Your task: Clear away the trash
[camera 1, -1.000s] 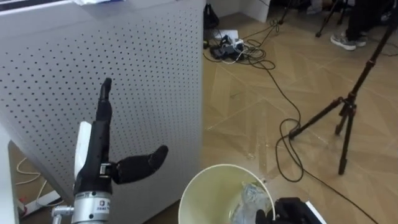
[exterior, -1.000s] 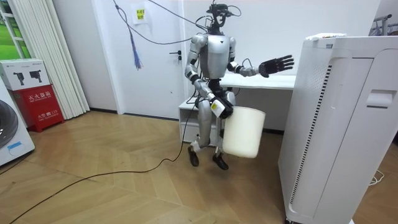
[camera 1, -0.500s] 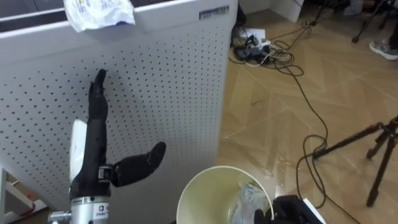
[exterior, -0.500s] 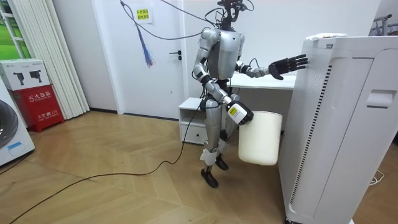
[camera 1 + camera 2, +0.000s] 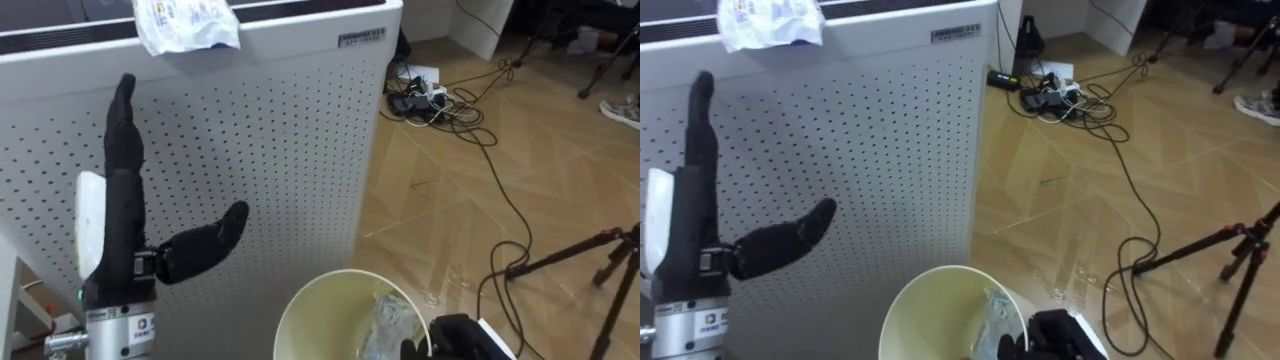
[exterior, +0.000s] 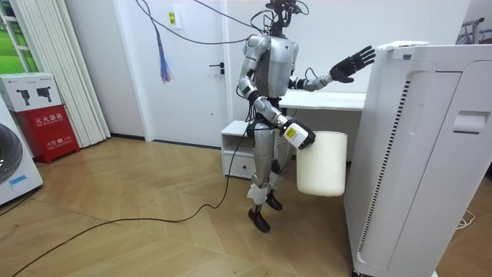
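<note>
The tall white perforated cabinet (image 5: 270,140) takes up the upper left of the left eye view, and the robot stands close against its side. That closeness is the first hazard: a further lean or step could knock the body or the load into the panel.

The load is the white bin (image 5: 335,312), at the bottom centre of the frame and, in the room view, hanging off the floor at hip height just beside the cabinet. The right hand (image 5: 452,338) has its fingers clenched over the rim at the lower right. The bin hangs from one edge only, so I judge that a reach upward with the other arm could tip it or swing it against the cabinet, spilling what is inside.

The left hand (image 5: 118,215) is raised at the left of the frame in front of the panel. Its fingers are straight and released, with the thumb spread to the right, and it holds nothing. Its fingertips lie just below the cabinet's top edge.

The garbage to pick — a crumpled white wrapper (image 5: 186,22) — lies on the cabinet's top at the upper left, partly over the front edge and above the raised fingertips. It looks light and loose. Straight fingers arriving from below could push it back across the top and out of reach, or flick it over the edge to the floor, rather than close on it.

A crumpled piece of clear plastic (image 5: 385,315) already lies in the bin near the right hand.
</note>
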